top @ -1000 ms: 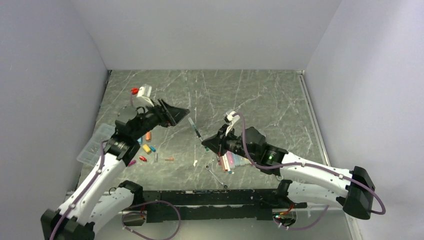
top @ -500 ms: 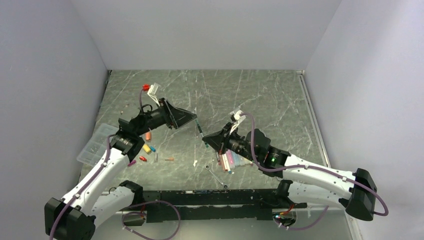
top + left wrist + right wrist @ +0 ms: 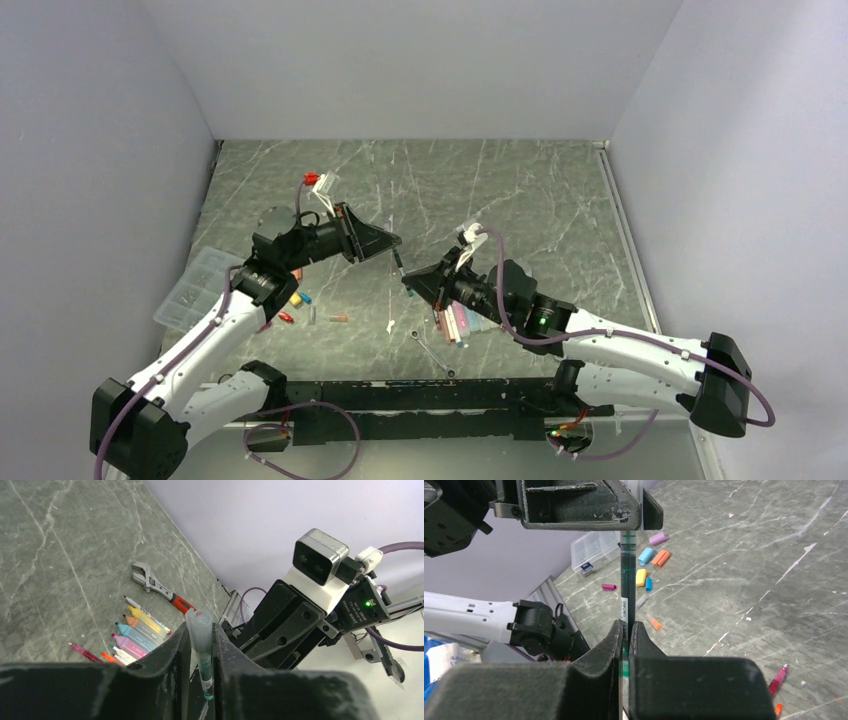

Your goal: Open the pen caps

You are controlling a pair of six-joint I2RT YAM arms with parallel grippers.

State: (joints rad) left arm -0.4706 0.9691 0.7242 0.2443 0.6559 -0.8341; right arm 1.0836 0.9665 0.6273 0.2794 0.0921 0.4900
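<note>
Toward the table's (image 3: 520, 190) left edge lie loose caps (image 3: 295, 297). Mid-table and aloft, the left gripper's (image 3: 392, 244) fingers pinch the clear pen cap (image 3: 198, 625), apparently seated on the green pen (image 3: 626, 580). The right gripper (image 3: 410, 283) is clamped on the barrel. Behind them, bare tabletop runs to the far edge.

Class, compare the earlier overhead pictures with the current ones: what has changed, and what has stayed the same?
The left gripper swung right, toward the green pen, and closed its open jaws around the pen cap. The right gripper barely moved and still clamps the pen's barrel. The loose caps, the row of markers and the wrench lie where they were.
</note>
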